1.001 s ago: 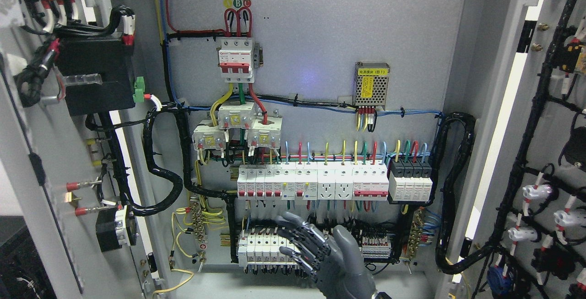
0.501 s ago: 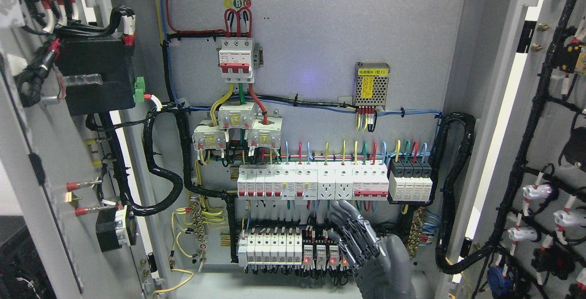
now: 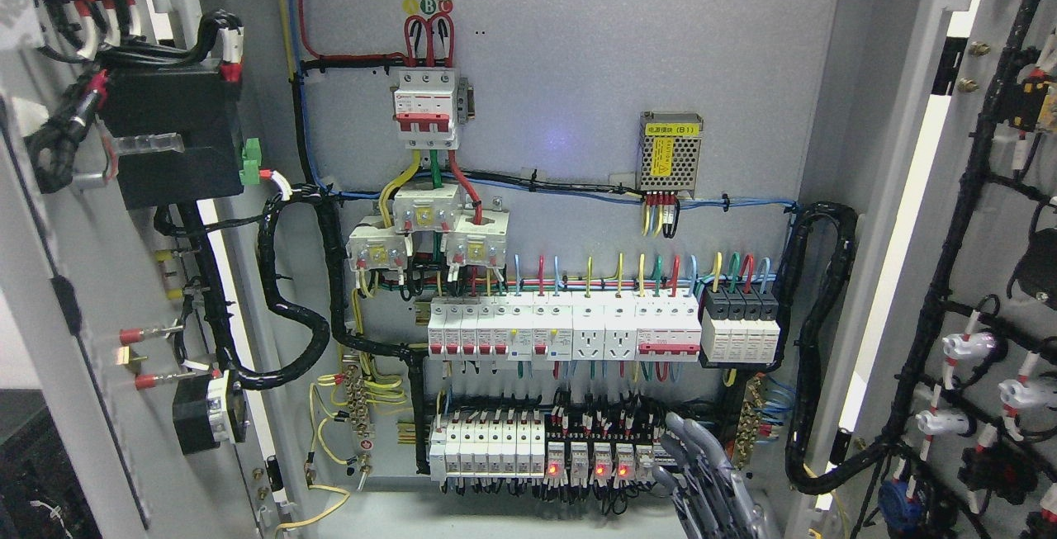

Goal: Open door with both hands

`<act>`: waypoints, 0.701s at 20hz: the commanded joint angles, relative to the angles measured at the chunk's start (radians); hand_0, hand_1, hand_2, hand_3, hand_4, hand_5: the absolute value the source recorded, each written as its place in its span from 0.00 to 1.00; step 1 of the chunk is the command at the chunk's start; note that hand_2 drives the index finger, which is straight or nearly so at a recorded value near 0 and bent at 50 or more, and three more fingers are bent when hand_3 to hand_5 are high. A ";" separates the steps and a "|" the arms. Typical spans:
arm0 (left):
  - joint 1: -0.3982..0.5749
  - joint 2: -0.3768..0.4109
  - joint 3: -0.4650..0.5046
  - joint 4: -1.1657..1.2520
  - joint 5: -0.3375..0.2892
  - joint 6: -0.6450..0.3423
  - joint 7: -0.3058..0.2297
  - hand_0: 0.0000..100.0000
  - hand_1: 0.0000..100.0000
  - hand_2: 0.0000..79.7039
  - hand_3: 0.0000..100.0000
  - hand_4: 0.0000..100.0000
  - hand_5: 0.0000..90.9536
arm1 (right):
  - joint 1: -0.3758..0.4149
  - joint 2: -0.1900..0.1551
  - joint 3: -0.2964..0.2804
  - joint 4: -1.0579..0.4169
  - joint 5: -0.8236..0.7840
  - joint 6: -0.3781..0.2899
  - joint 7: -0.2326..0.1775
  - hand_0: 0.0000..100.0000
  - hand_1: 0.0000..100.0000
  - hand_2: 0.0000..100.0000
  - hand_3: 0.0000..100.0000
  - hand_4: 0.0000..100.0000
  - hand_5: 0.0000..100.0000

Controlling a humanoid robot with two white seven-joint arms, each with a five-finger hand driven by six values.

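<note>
The cabinet stands with both doors swung wide. Its left door (image 3: pixel 74 291) shows its inner face at the picture's left, carrying a black box and cable bundles. On the far side, the right door (image 3: pixel 991 217) also shows its inner face, with black cable looms and white connectors. My right hand (image 3: pixel 708 477) reaches up from the bottom edge, right of the middle. Only its grey fingers (image 3: pixel 692 440) show, extended and holding nothing, in front of the cabinet's lower right corner beside the relay row (image 3: pixel 590 460). The left arm is out of sight.
Inside, the grey back panel (image 3: pixel 578 60) carries a red-and-white main breaker (image 3: pixel 427 108), a meshed power supply (image 3: pixel 670 151), a row of white breakers (image 3: pixel 561 333) and a thick black cable loop (image 3: pixel 813 341) at the right.
My right hand has moved from the lower middle to the right, so only its fingers now show at the bottom edge. The relays with red lights are uncovered.
</note>
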 commanded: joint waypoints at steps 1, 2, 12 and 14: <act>-0.002 0.038 -0.071 -0.419 -0.007 -0.152 -0.010 0.00 0.00 0.00 0.00 0.00 0.00 | 0.105 -0.029 -0.049 -0.039 0.001 -0.132 0.002 0.00 0.00 0.00 0.00 0.00 0.00; -0.003 0.040 -0.068 -0.420 -0.008 -0.190 -0.010 0.00 0.00 0.00 0.00 0.00 0.00 | 0.107 -0.028 -0.075 -0.039 0.001 -0.163 0.002 0.00 0.00 0.00 0.00 0.00 0.00; -0.040 0.054 0.015 -0.426 -0.155 -0.634 0.003 0.00 0.00 0.00 0.00 0.00 0.00 | 0.119 -0.026 -0.288 -0.042 0.001 -0.260 0.003 0.00 0.00 0.00 0.00 0.00 0.00; -0.064 0.049 0.062 -0.426 -0.160 -0.700 0.003 0.00 0.00 0.00 0.00 0.00 0.00 | 0.119 -0.025 -0.322 -0.042 0.000 -0.260 0.003 0.00 0.00 0.00 0.00 0.00 0.00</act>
